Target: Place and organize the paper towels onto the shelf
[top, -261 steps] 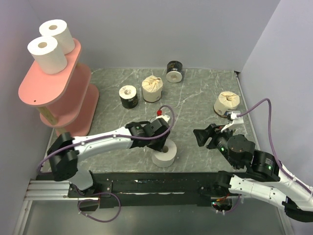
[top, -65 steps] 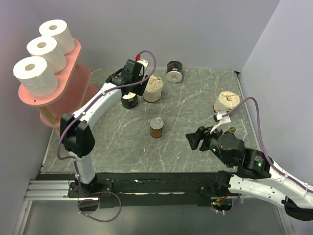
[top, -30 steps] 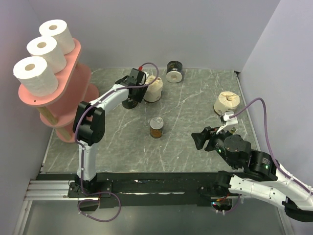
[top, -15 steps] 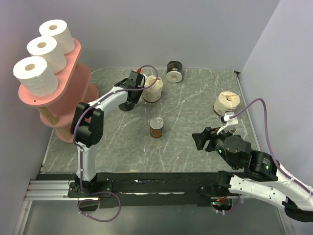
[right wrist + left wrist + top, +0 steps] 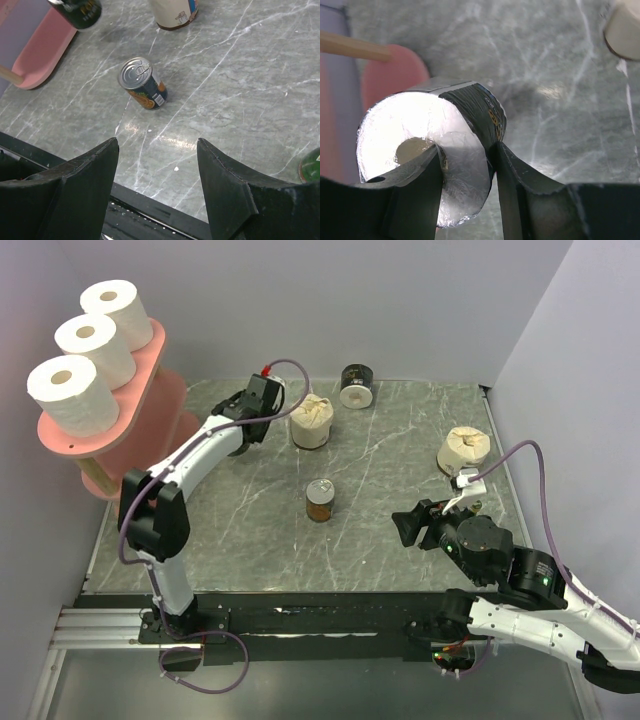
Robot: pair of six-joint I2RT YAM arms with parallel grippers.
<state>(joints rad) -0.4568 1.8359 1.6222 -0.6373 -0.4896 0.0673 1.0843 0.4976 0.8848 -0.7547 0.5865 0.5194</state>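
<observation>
Left wrist sees black-wrapped roll (image 5: 427,117) end-on.

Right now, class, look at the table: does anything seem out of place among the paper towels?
Yes. A small tin can stands upright mid-table, and a green bottle sits at the right wrist view's edge; neither is a roll. Nothing looks spilled or damaged.

A: Which colours are seen on the shelf (image 5: 55,435)?
B: Pink boards, pale wooden uprights (image 5: 95,480), white rolls (image 5: 70,395) (image 5: 95,348) (image 5: 118,310).
A: And on the worktop (image 5: 400,460)?
B: Grey-green stone veined white is seen, with a black roll (image 5: 356,386), cream rolls (image 5: 311,421) (image 5: 464,450) and a brown, silver-topped can (image 5: 320,502). The held roll (image 5: 480,107) is wrapped black with gold print.
</observation>
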